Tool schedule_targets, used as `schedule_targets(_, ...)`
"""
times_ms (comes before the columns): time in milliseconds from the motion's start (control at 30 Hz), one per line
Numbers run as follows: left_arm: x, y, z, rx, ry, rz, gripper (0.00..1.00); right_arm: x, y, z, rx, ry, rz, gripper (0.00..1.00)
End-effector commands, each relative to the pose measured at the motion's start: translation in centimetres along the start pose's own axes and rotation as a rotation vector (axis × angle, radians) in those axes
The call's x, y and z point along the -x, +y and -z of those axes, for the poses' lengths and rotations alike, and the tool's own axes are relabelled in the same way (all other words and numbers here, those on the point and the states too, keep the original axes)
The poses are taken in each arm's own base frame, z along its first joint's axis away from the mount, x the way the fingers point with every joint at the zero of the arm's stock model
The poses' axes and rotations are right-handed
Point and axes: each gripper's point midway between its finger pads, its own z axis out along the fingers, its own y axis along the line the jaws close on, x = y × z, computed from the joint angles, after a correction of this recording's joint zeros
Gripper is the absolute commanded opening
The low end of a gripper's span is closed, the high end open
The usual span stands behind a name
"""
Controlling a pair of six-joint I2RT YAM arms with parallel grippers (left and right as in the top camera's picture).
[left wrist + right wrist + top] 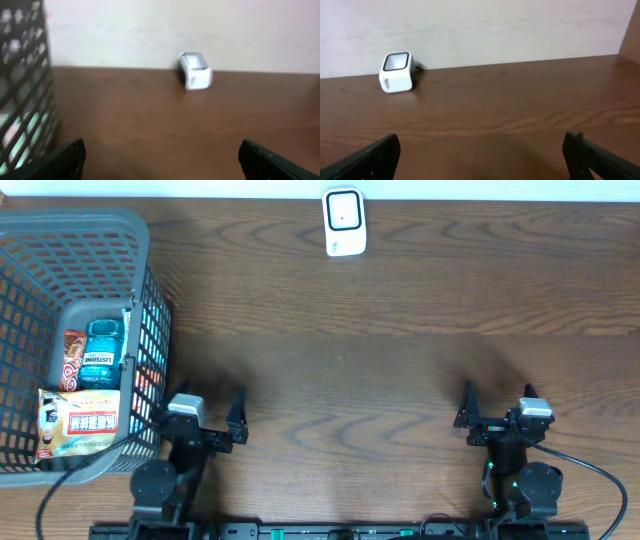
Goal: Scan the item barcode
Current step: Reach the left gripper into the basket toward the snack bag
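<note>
Overhead: the wooden table (400, 380) fills the view; the white barcode scanner (344, 222) stands at 12 o'clock by the far edge, well apart from everything else. The grey mesh basket (100, 225) takes the 9 o'clock side. In it lie a teal mouthwash bottle (102, 355), a red snack packet (72, 360) touching the bottle on its 9 o'clock side, and a flat orange-and-white packet (82, 420) at the bottle's 6 o'clock. The left gripper (205, 415) sits at 7 o'clock, just beside the basket wall; the right gripper (497, 412) sits at 5 o'clock over bare wood. Both have their fingers spread wide and hold nothing.

Left wrist: only this view shows the basket (25, 90) from the side, a blurred mesh wall at 9 o'clock with teal glinting through it; the items themselves cannot be made out. The scanner (196, 71) is at 12 o'clock against the pale wall. The left gripper (162, 152) shows as two dark fingers (70, 160) in the bottom corners, far apart, with bare table between them.

Right wrist: no basket here. The scanner (396, 72) stands at 10 o'clock, its dark-rimmed window facing up; the right gripper (480, 150) has its fingers (375, 157) splayed to the bottom corners, nothing between them.
</note>
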Motion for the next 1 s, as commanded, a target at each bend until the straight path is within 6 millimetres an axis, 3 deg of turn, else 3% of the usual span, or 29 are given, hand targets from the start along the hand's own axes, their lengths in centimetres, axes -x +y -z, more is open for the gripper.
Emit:
schedule_targets(0,4.4,-3.4,0.7,-0.162,-0.030,0.056,0.98,0.0,-0.4,0.0,-0.013,-0.003,0.008,0.99)
schedule_targets(200,9.1,-5.8,0.2,-0.270,0.055,0.095,0.98,0.0,-0.4,0.0,-0.013,-0.003,0.008,0.99)
schedule_targets(500,17.2,-6.8,-0.4,-0.242,0.243,0.134,0.98,0.0,-0.4,0.0,-0.013,-0.003,0.008,0.99)
schedule_targets(800,17.5,-6.3,-1.0,-0.211,0.301,0.125,0.98,0.0,-0.4,0.0,-0.013,-0.003,0.008,0.99)
schedule_targets(967,18.8,-1.4,-2.5,0.089,0.263,0.210,0.98,0.0,-0.4,0.0,-0.013,-0.003,0.008,0.99)
